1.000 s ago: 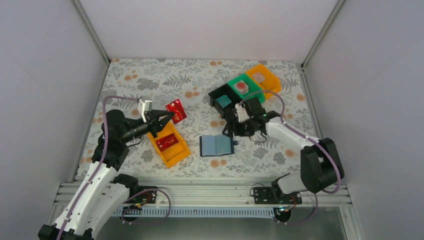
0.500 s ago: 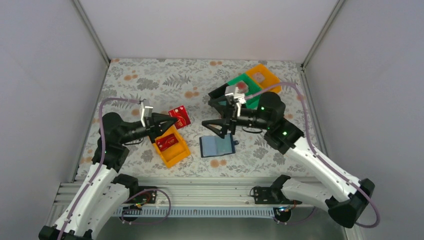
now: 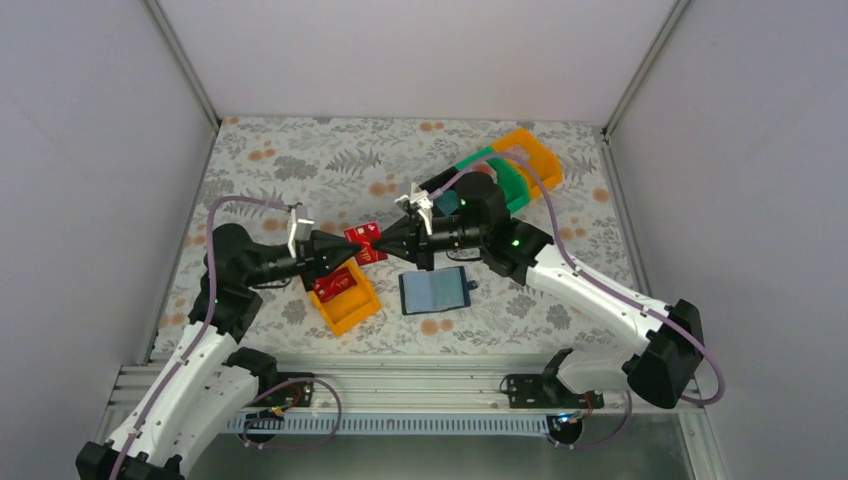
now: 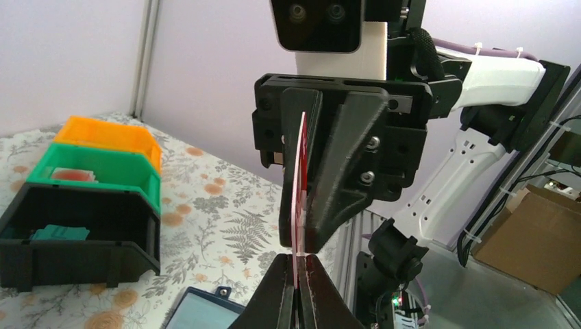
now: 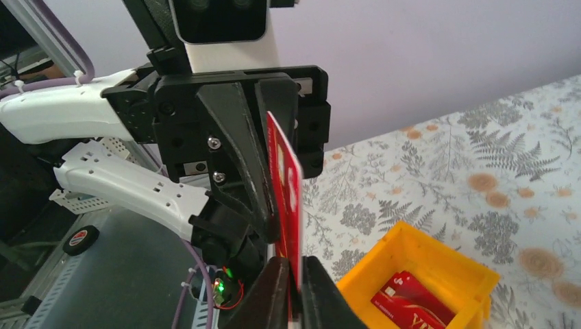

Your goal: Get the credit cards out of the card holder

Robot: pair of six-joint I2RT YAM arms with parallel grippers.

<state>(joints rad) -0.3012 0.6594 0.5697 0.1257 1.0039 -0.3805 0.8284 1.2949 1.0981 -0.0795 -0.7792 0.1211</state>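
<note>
A red credit card (image 3: 366, 244) hangs in the air between both arms, above the near orange bin (image 3: 352, 306). My left gripper (image 3: 351, 251) is shut on its left end and my right gripper (image 3: 384, 240) is shut on its right end. The card stands edge-on (image 4: 301, 185) in the left wrist view, and its red face (image 5: 286, 184) shows in the right wrist view. The navy card holder (image 3: 435, 290) lies open and flat on the table, apart from both grippers. A second red card (image 5: 416, 299) lies in the near orange bin (image 5: 438, 264).
A black bin (image 3: 441, 189) holding a teal card (image 4: 59, 233), a green bin (image 3: 507, 177) with a pinkish card (image 4: 68, 174) and a far orange bin (image 3: 533, 152) stand in a row at the back right. White walls enclose the flowered table.
My right arm swung left and up from beside the card holder, opened wide, then closed on the free end of the red card. My left gripper carried the card slightly toward the near side of the table.
</note>
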